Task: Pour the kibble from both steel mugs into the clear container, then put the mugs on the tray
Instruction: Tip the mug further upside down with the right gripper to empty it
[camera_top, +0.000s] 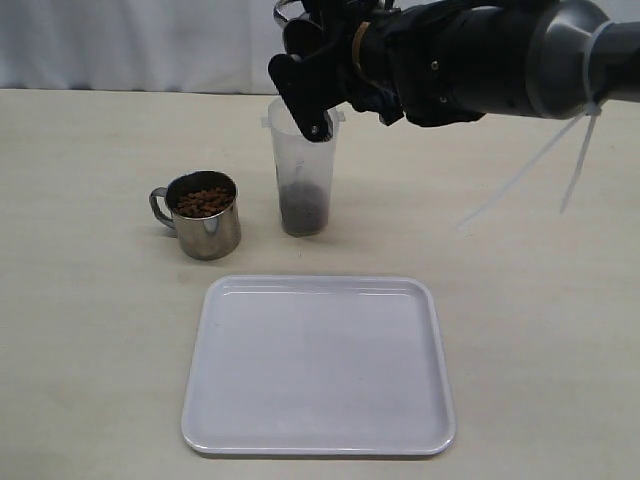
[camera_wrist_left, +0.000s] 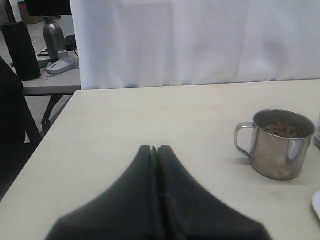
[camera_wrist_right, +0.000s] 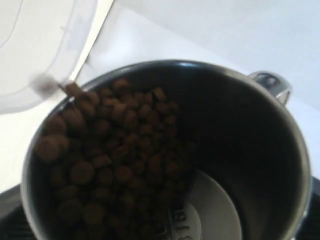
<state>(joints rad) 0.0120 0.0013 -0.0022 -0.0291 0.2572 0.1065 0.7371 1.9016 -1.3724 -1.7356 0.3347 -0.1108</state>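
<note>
Your right tool (camera_top: 318, 75) pinches a tipped mug (camera_wrist_right: 250, 150), kibble (camera_wrist_right: 110, 150) at its lip, cup (camera_top: 303, 170) just below. Left tool (camera_wrist_left: 156, 150) is pressed together.

Soft, even light fills your exterior view: the standing steel mug (camera_top: 205, 215) at 9 o'clock throws only a faint shadow, and the tray (camera_top: 320, 440) at 6 o'clock has a mild sheen. Your right wrist view is blurred, with kibble (camera_wrist_right: 110, 150) smearing inside the tilted steel mug (camera_wrist_right: 240, 140) against washed-out white. Your left gripper (camera_wrist_left: 152, 149) looms unfocused.

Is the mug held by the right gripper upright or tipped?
Tipped: in the mug, kibble piles against one lip, stamped bottom bared, over the clear container.
</note>
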